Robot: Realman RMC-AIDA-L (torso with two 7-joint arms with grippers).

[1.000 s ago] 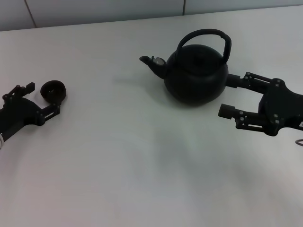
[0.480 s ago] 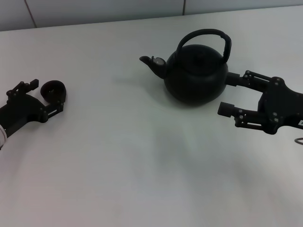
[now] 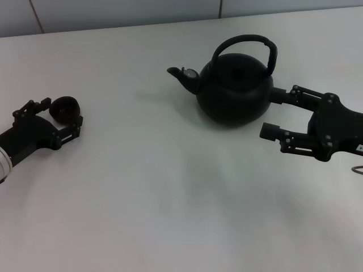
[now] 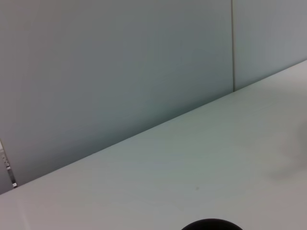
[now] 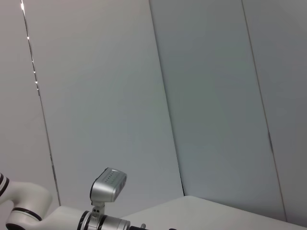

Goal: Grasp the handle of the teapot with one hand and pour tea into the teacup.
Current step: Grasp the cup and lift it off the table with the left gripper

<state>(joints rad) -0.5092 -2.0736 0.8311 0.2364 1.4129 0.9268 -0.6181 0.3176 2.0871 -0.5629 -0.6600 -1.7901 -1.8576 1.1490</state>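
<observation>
The matte-black teapot [image 3: 233, 90] stands at the back right of the white table, spout with silvery cap [image 3: 189, 73] pointing left. Its arched handle [image 3: 245, 41] rises over the top, free of any grip. My right gripper [image 3: 272, 113] is open just right of the pot's body, well above the table, with both fingers clear of the pot's side. The tiny dark teacup [image 3: 63, 106] sits at the far left. My left gripper [image 3: 61, 117] is open, its fingers on either side of the cup. The cup's rim [image 4: 211, 224] shows in the left wrist view. No tea shows.
The white table [image 3: 170, 187] stretches wide between the cup and the teapot. A grey panelled wall [image 3: 113, 11] runs along the table's back edge. A white arm segment [image 5: 48, 213] shows low in the right wrist view.
My left gripper has shifted a little to the right, bringing its fingers closer around the teacup. The teapot and my right gripper have hardly moved.
</observation>
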